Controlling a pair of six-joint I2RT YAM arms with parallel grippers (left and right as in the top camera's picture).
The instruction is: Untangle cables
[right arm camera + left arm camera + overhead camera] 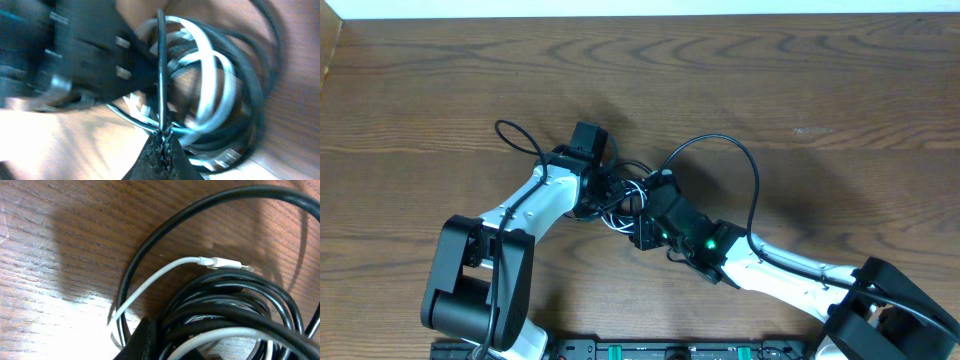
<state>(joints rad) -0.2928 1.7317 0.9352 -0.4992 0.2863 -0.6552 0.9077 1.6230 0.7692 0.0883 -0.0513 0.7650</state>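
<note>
white cable (150, 282) plug is laid along the black cable (235, 305) coil, on wooden table (840, 90). black cable is pinched by right gripper (162, 144); left gripper (139, 342) is closed, grip unclear.

My left gripper (603, 190) and right gripper (642, 200) crowd the knot of thin black cable (225, 305) and thin white cable (220, 262), with no gap between us. Around it the brown wood-grain table (820, 80) lies open, widest far and right.
</note>
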